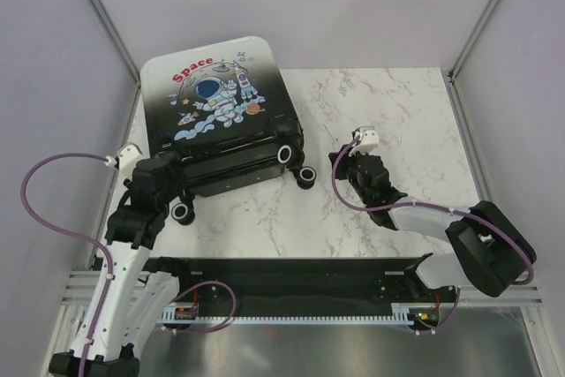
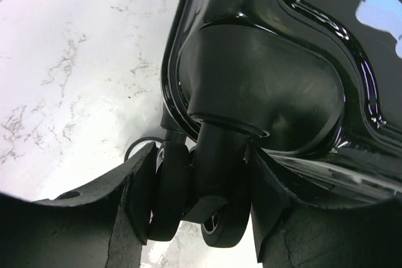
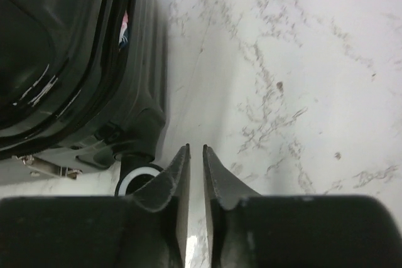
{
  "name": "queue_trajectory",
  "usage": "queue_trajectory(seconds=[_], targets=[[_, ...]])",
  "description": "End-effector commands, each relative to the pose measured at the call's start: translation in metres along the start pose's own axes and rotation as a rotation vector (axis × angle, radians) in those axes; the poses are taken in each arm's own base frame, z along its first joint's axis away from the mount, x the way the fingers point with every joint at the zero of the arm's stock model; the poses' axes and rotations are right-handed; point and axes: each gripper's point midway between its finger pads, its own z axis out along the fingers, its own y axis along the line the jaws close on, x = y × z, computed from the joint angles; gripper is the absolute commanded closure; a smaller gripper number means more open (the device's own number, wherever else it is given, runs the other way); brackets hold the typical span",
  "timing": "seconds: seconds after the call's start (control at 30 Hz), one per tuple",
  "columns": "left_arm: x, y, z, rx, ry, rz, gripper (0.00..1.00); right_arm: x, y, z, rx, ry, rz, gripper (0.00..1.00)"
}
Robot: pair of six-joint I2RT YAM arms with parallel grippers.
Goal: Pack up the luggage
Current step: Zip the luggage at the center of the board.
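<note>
1. Left gripper [image 2: 200,218]: your fingers straddle and pinch a caster wheel [image 2: 173,192] at the near left corner of the luggage [image 1: 216,94]. I judge this a hold to steady or drag the case.
2. Right gripper [image 3: 195,174]: jaws are parted by a narrow slit and hold nothing. It hangs over the bare table [image 1: 380,112] just beside the case's right-hand wheel [image 3: 135,180], likely kept free for the next reach.
3. Luggage lies shut, print upward, at the table's far left, wheels toward you.
</note>
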Motion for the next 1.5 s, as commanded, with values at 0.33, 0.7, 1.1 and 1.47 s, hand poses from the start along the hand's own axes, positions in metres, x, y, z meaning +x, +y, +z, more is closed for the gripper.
queue_trajectory(seconds=[0.33, 0.7, 1.1, 1.47], targets=[[-0.031, 0.085, 0.019, -0.300, -0.055, -0.061, 0.98, -0.019, 0.038, 0.034, -0.454, 0.278, 0.283, 0.44], [-0.051, 0.110, 0.034, -0.344, -0.023, -0.060, 0.98, -0.047, 0.088, 0.062, -0.777, 0.334, 0.658, 0.27], [-0.050, 0.125, 0.044, -0.398, 0.031, -0.049, 0.98, -0.026, 0.087, 0.084, -0.771, 0.370, 0.626, 0.36], [-0.053, 0.127, 0.045, -0.407, 0.034, -0.033, 0.98, 0.017, 0.083, 0.106, -0.628, 0.483, 0.514, 0.42]])
